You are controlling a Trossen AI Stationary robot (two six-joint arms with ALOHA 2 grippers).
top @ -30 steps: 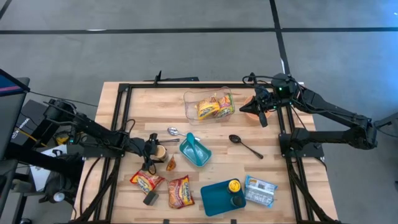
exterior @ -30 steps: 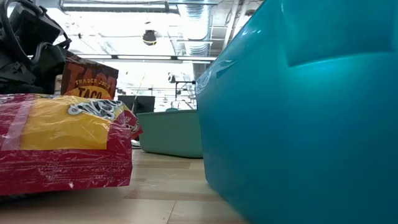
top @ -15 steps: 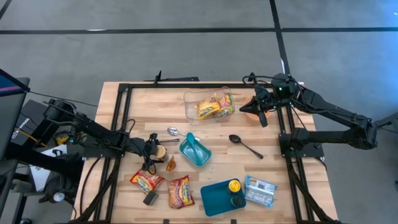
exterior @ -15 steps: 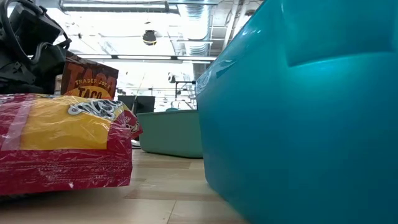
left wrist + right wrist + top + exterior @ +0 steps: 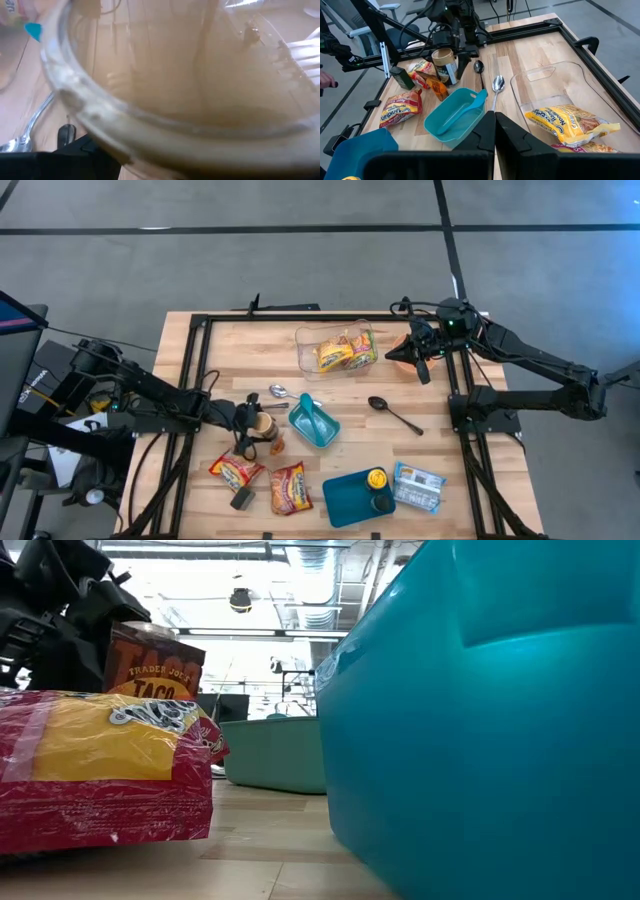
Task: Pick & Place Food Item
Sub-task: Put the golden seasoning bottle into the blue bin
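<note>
The left gripper (image 5: 247, 420) stood beside the teal scoop (image 5: 313, 421) with its jaws spread wide around a tan cup (image 5: 444, 65), which it held just off the table (image 5: 440, 450) next to an orange taco packet (image 5: 438, 89). The right gripper (image 5: 421, 368) hung beyond the scoop near a clear tub (image 5: 335, 350) holding noodle packs (image 5: 572, 120), jaws together and empty.

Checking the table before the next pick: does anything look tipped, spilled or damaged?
Nothing spilled or damaged. The left gripper is around the upright brown cup, with an orange packet beside it. Snack bags lie flat in the clear bin.
</note>
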